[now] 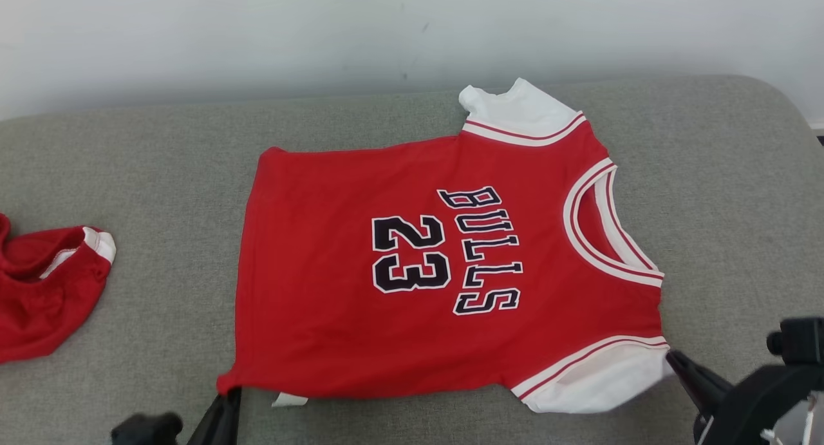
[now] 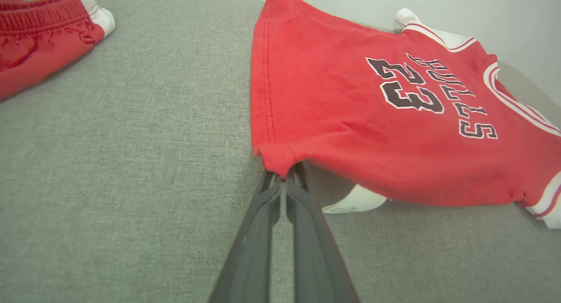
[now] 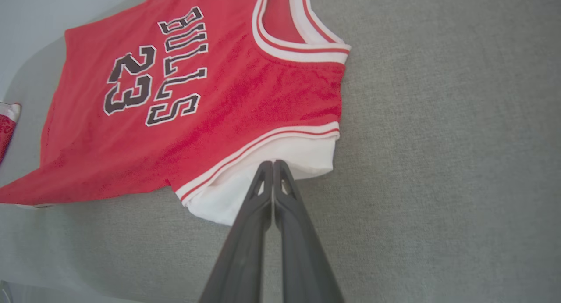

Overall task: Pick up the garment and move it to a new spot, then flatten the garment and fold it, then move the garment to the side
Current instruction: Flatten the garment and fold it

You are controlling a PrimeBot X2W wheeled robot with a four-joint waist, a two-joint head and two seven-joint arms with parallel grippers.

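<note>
The garment (image 1: 322, 200) is a red jersey with white sleeves and dark "BULLS 23" lettering, spread flat on the grey cushion with its neck to the right. My left gripper (image 1: 226, 393) is shut on the hem's near corner, and in the left wrist view that corner (image 2: 274, 156) is bunched and lifted a little above the closed fingertips (image 2: 284, 176). My right gripper (image 1: 671, 355) is shut, its tips against the near white sleeve (image 3: 302, 156). In the right wrist view the closed right gripper (image 3: 272, 163) overlaps that sleeve, and I see no cloth between the jaws.
Another red piece of clothing with white trim (image 1: 38, 284) lies crumpled at the cushion's left edge. A white tag (image 2: 355, 200) pokes out under the jersey's hem. The grey cushion (image 1: 161, 174) ends at a pale wall behind, and its right end is rounded.
</note>
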